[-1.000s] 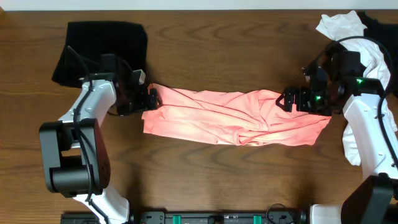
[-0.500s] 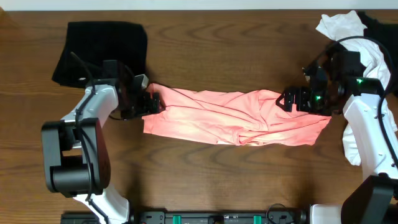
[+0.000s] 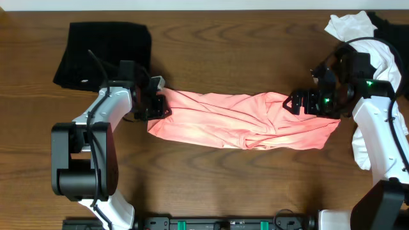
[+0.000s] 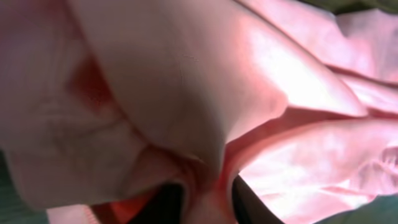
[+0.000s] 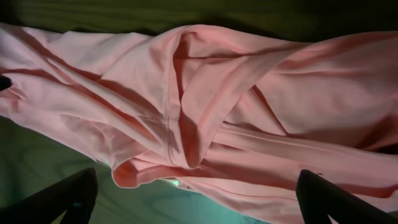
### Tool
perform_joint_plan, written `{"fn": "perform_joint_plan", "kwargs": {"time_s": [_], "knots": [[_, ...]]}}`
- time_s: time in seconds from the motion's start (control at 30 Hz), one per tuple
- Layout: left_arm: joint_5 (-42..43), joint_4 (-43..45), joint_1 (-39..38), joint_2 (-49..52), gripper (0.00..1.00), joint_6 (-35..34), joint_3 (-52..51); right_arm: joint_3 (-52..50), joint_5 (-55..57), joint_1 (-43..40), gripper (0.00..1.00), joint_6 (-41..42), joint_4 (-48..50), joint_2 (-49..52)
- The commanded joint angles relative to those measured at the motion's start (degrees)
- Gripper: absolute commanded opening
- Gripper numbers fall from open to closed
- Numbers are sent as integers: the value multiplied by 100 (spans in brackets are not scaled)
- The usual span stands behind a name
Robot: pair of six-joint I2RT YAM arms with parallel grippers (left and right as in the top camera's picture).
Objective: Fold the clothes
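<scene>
The clothes in play are a salmon-pink T-shirt [image 3: 243, 121], bunched into a long band across the middle of the table. My left gripper [image 3: 157, 103] is at its left end. In the left wrist view a fold of the pink T-shirt [image 4: 186, 93] is pinched between the two dark fingers [image 4: 249, 206], so the gripper [image 4: 205, 205] is shut on it. My right gripper [image 3: 298, 102] hovers over the shirt's right part. Its fingers [image 5: 56, 200] stand wide apart, with the pink T-shirt [image 5: 205, 106] lying just beyond them and nothing held.
A folded black cloth [image 3: 102, 51] lies at the back left, close behind the left arm. White garments [image 3: 348, 27] and a black one [image 3: 391, 27] are piled at the back right, under and behind the right arm. Bare wooden table [image 3: 223, 185] stretches along the front.
My left gripper has moved right onto the shirt's left end and closed on a fold of it. The right arm and the shirt's right part have not moved.
</scene>
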Motion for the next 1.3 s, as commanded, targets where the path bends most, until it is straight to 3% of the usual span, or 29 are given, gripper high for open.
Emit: {"fn": "perform_joint_plan", "kwargs": {"time_s": [0.0, 0.1, 0.7, 0.9, 1.27], "knots": [[-229, 28, 26, 92, 19, -122, -50, -4, -83, 55, 99, 83, 11, -9], [-398, 26, 39, 90, 6, -184, -50, -4, -83, 55, 99, 83, 9, -9], [-367, -258, 592, -1464, 6, -315, -44, -4, -131, 55, 99, 85, 13, -9], [-350, -256, 42, -1659, 6, -439, -44, -4, -240, 55, 99, 83, 9, -9], [-643, 350, -1788, -1655, 6, -852, -44, -4, -275, 59, 99, 81, -57, -9]]}}
